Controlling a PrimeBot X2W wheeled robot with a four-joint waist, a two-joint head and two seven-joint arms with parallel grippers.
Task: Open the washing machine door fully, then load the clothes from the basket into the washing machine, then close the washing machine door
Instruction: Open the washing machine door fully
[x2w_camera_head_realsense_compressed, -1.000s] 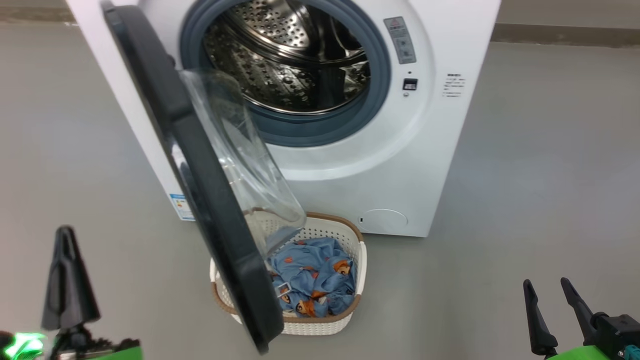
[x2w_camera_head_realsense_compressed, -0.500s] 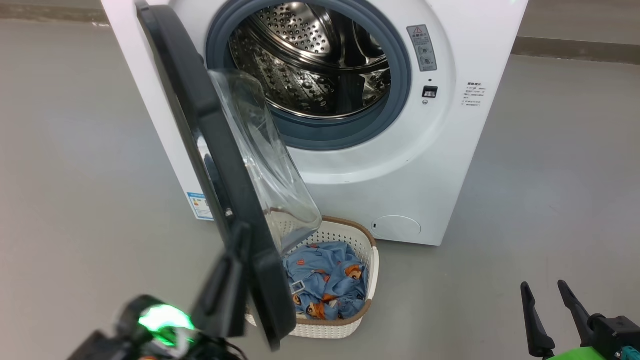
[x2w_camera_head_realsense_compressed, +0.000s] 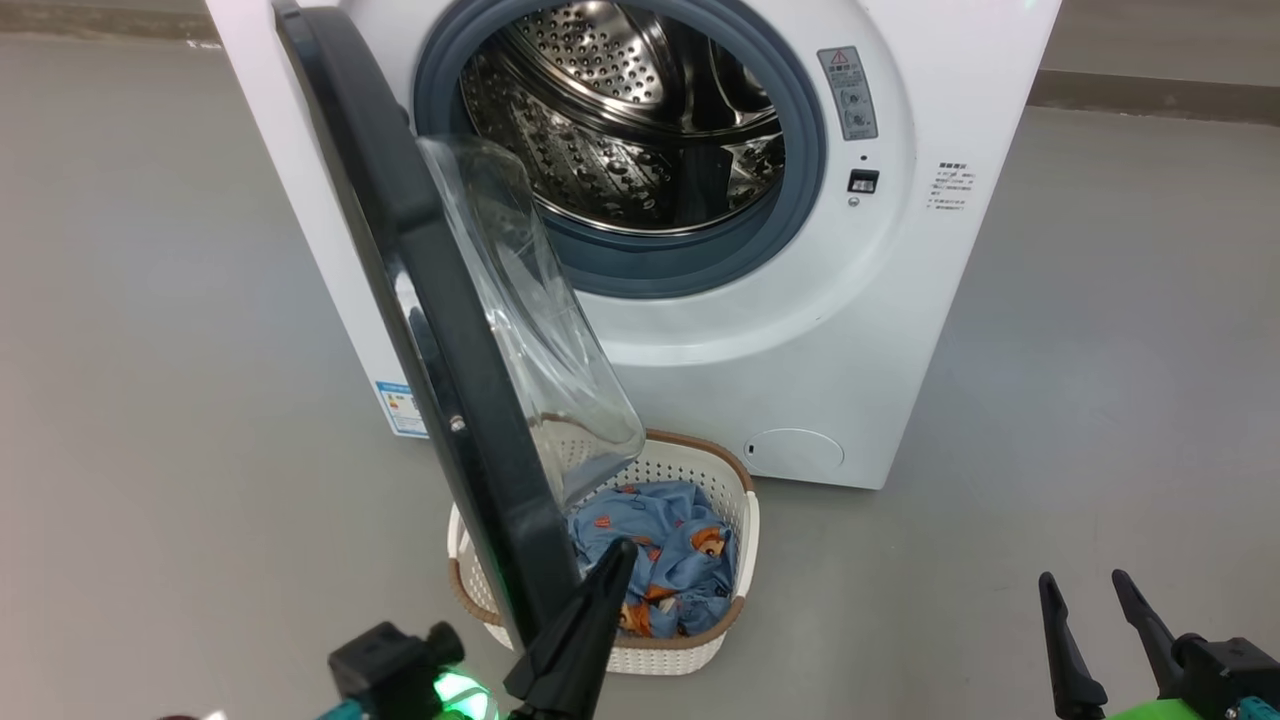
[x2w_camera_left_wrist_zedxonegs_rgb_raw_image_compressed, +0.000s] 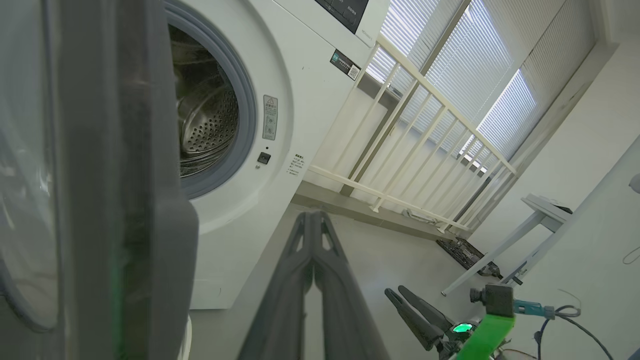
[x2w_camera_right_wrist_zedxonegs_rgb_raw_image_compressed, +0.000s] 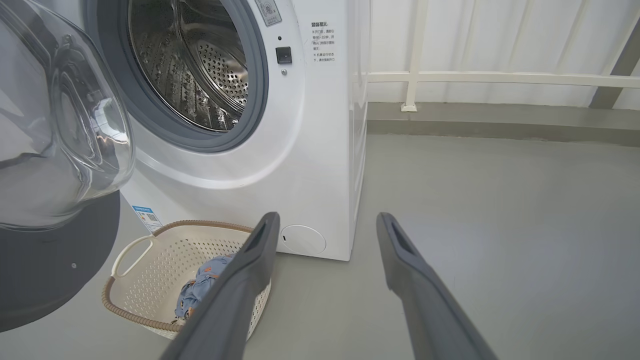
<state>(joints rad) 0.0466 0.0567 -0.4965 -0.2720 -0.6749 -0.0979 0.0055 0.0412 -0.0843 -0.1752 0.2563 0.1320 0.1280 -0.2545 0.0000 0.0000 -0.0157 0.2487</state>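
**Head view, with both wrist views.** The big white boxy front-loading washing machine (x2w_camera_head_realsense_compressed: 800, 330) stands toward the far edge of the grey floor (x2w_camera_head_realsense_compressed: 1080, 380), its steel drum bare of laundry. The large round glossy black washing machine door (x2w_camera_head_realsense_compressed: 440, 340), with a bulging clear glass window, hangs about half open and edge-on to the head camera. Its lower rim overhangs the left part of the small cream-white perforated plastic basket (x2w_camera_head_realsense_compressed: 735, 500) with a brown woven-look rim. The basket sits on the floor just in front of the machine. The light blue clothes (x2w_camera_head_realsense_compressed: 670, 560), printed with orange-brown figures, lie inside the basket.

**Change.** A second ago the left tool (x2w_camera_head_realsense_compressed: 618, 552), two long dark fingers clenched tip to tip and grasping nothing, stood well to the left of the door's outer face. It now points up on the inner, glass side, just beside the lower rim; whether it touches the rim cannot be told. The door's angle looks the same, and the machine's sideways shift in the head view is the camera's. The right tool (x2w_camera_head_realsense_compressed: 1083, 577), released, fingers spread and empty, stays low by the floor's near edge, well apart from the basket.

**Reading.** The door-opening step is unfinished. The left tool appears placed to push the door outward toward the robot's left. Until the door clears the basket, loading is likely hindered.
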